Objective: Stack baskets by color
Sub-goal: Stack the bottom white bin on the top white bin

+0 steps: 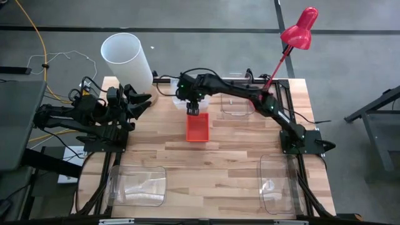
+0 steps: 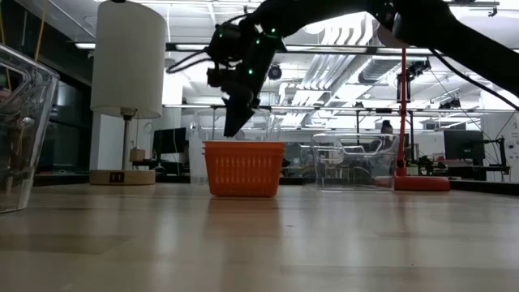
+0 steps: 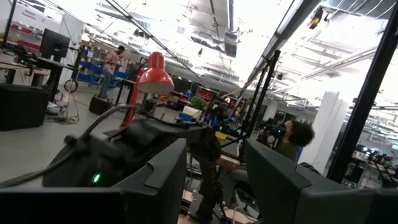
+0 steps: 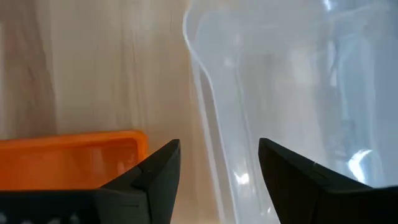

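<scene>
orange basket (image 1: 197,128) is seen just below right gripper (image 1: 193,112), far centre | fingers are parted, nothing held | left gripper (image 1: 139,101) is parked far left, half open | no writing is legible

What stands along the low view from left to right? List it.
Tall clear plastic bin at the edge → white cylinder lamp shade → small orange rectangular plastic basket → clear see-through plastic bin → red desk lamp's base.
</scene>
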Available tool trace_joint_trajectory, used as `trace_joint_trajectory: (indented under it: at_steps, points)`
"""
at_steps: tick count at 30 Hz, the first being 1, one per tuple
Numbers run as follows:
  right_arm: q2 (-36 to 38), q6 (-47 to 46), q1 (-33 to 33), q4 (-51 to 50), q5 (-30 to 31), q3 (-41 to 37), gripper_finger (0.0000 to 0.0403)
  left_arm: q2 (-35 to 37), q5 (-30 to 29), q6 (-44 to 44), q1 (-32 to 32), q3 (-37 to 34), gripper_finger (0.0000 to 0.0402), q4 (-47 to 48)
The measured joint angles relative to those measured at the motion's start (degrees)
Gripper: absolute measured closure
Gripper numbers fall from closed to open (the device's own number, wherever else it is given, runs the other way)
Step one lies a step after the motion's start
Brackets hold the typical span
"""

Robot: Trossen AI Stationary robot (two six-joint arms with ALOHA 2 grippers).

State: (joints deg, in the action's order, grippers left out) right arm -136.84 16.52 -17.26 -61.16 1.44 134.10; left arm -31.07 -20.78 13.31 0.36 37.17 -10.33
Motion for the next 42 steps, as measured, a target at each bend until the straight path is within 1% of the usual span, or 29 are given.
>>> trace_joint_trajectory:
  at_steps: [2, 5, 9, 12, 17, 21, 24, 30, 33, 36, 37, 42]
  points:
    - [-0.79, 0.24, 0.02, 0.17, 0.49, 0.0, 0.0198, 0.0, 0.0, 0.01, -0.02, 0.0, 0.0252, 0.0]
    - [-1.35, 0.23, 0.04, 0.76, 3.11, 0.0, 0.0198, 0.0, 0.0, 0.01, 0.0, 0.0, 0.0252, 0.0]
    - [-1.66, 0.21, 0.04, 0.85, 3.48, 0.0, 0.0204, 0.0, 0.0, -0.01, -0.02, 0.0, 0.0252, 0.0]
    - [-1.66, 0.26, 0.04, 0.16, 3.24, 0.0, 0.0226, 0.0, 0.0, -0.01, -0.01, 0.0, 0.0252, 0.0]
    - [-1.86, 0.37, 0.04, 0.61, 3.11, 0.0, 0.028, 0.0, 0.0, 0.01, 0.0, 0.0, 0.0252, 0.0]
    - [-2.04, 0.04, 0.04, 0.31, 3.1, 0.0, 0.0312, 0.0, 0.0, 0.0, -0.01, 0.0, 0.0252, 0.0]
    - [-2.33, 0.01, 0.04, -0.07, 3.09, 0.02, 0.0322, 0.0, 0.0, -0.01, -0.02, 0.0, 0.0252, 0.0]
    - [-3.1, 0.01, 0.04, -2.32, 3.3, 0.12, 0.0328, 0.0, 0.0, -0.01, -0.02, 0.0, 0.0252, 0.0]
    - [-3.32, -0.14, 0.04, -2.47, 3.96, 0.2, 0.0348, 0.0, 0.0, -0.01, -0.02, 0.0, 0.0252, 0.0]
    - [-3.29, -0.77, 0.13, -2.32, 4.4, 0.2, 0.0387, 0.0, 0.0, -0.01, 0.0, 0.0, 0.0252, 0.0]
    - [-3.21, -0.83, 0.13, -2.31, 4.25, 0.2, 0.0394, 0.0, 0.0, -0.01, 0.0, 0.0, 0.0252, 0.0]
    - [-2.39, -0.81, -0.01, -1.86, 4.51, 0.09, 0.0398, 0.0, 0.0, -0.01, -0.01, 0.0, 0.0252, 0.0]
